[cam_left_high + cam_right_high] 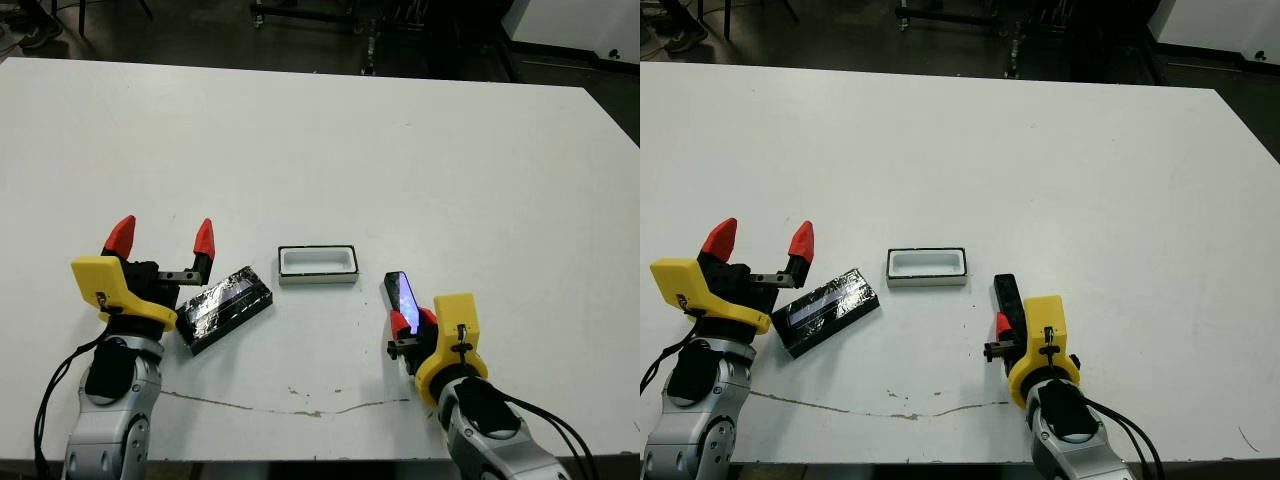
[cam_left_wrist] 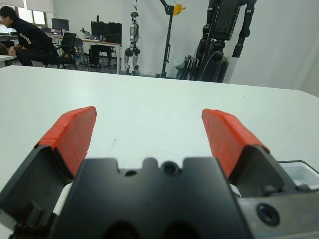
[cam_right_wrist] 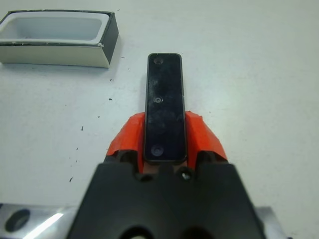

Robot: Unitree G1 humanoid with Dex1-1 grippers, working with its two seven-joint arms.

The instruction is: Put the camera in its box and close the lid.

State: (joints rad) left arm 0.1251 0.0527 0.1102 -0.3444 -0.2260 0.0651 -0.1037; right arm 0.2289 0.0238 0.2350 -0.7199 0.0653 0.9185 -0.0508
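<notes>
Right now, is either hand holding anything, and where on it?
The right hand grips the camera at its near end, fingers on its two long sides. The left hand is open and holds nothing.

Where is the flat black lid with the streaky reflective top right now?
The flat black lid lies on the white table near its front left, beside the open left gripper and left of the white tray-like box.
</notes>
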